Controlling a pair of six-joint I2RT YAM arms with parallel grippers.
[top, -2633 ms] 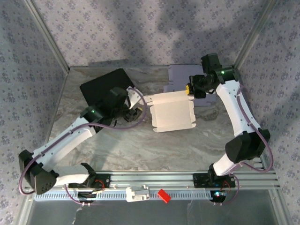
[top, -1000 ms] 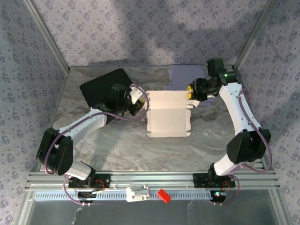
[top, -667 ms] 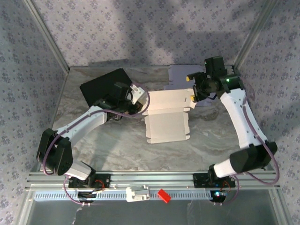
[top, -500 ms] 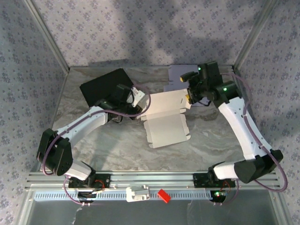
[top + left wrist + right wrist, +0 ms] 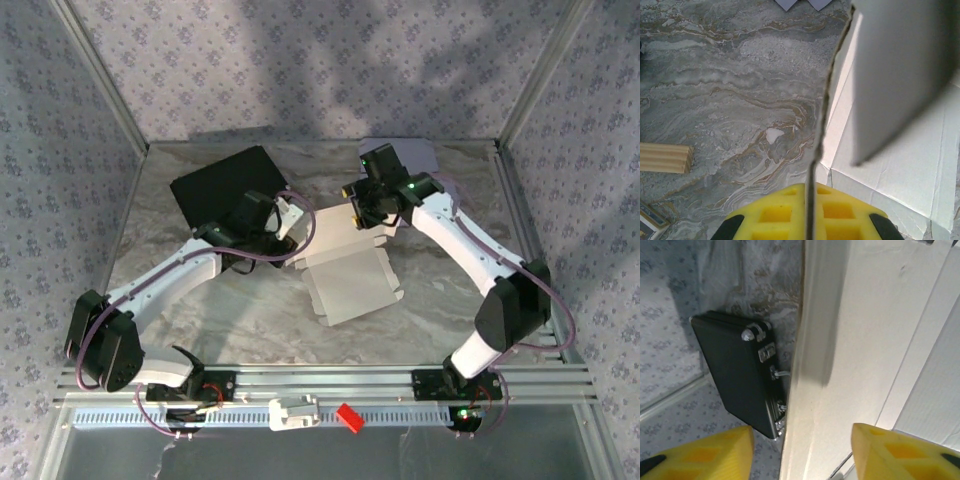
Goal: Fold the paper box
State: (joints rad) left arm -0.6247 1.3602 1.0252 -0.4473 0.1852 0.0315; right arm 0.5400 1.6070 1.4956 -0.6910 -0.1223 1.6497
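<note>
Two grippers work the paper box (image 5: 352, 285), which sits about mid-table (image 5: 200, 330) between the arms. The box is part-formed: one white panel lies flat on the marble, the panel behind it stands tilted up, and a side flap at its left end is lifted.

The left gripper (image 5: 290, 228) is clenched on that left flap. Its wrist view agrees: the left gripper (image 5: 809, 196) has the cardboard edge-on, pinched between its yellow fingers (image 5: 765, 215). The flat panel of the paper box (image 5: 900, 165) lies off to the right.

The right gripper (image 5: 360, 208) is at the far right end of the raised panel, reaching in from the right. In its wrist view the right gripper (image 5: 801, 432) has its jaws parted, with one yellow finger (image 5: 705, 452) at each bottom corner and the paper box (image 5: 855, 340) panel running up between them. There is a clear gap between the frame-left finger and the cardboard edge, so it is released, not grasping.

A black case (image 5: 225, 185) lies flat at the table's far left, just behind the left wrist. The black case (image 5: 735, 385) also shows past the panel edge. A lavender sheet (image 5: 425, 155) sits at the far edge behind the right arm. A small wooden block (image 5: 662, 157) lies on the marble, left of the pinching fingers.
</note>
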